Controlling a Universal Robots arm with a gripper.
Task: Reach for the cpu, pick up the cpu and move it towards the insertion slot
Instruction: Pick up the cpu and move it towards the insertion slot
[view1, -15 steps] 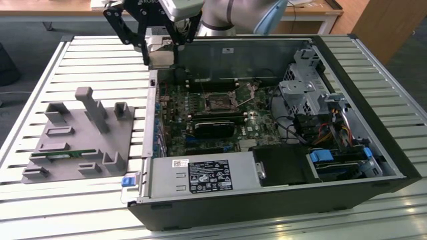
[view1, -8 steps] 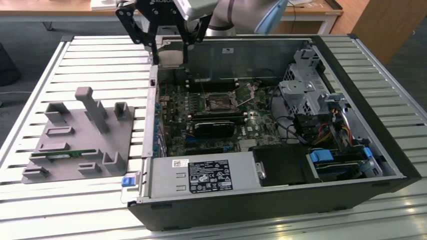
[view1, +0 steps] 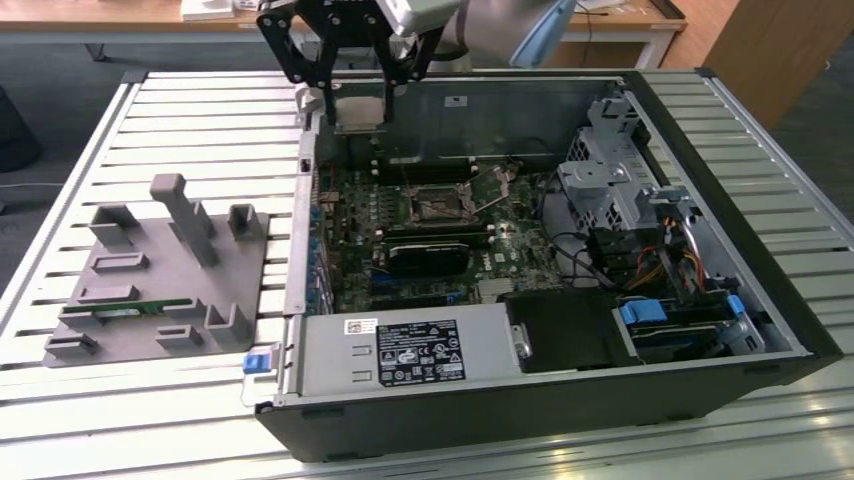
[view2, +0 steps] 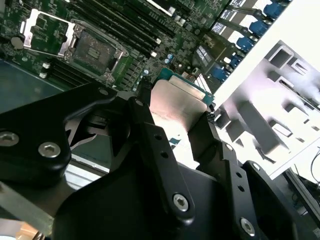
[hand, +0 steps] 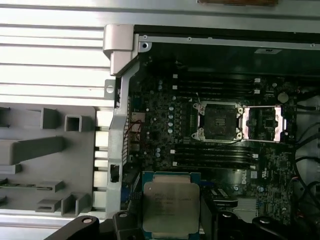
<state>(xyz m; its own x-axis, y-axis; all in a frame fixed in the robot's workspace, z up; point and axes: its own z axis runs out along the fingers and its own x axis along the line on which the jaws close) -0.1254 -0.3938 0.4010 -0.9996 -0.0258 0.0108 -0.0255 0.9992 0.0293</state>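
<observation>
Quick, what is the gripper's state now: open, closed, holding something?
Gripper: closed on the cpu, held above the open computer case.

Overall light: you had even, bright daylight-like light in the exterior view; the slatted bench (view1: 160, 110) read pale and clear.
Case interior: the open computer case (view1: 747, 330) sat darker than its surroundings, its boards in soft shade.
Glare: in the second wrist view the grey fixture (view2: 280, 100) was washed out to near white, and the cpu (view2: 176, 111) caught a pinkish sheen on its metal top.
Focus: your tool (view2: 175, 125) links looked crisp up close in the second wrist view; the insertion slot (view2: 92, 49) behind was no sharper.
First wrist view: the bench slats were overexposed, and the insertion slot (hand: 218, 121) was dim but legible.
</observation>
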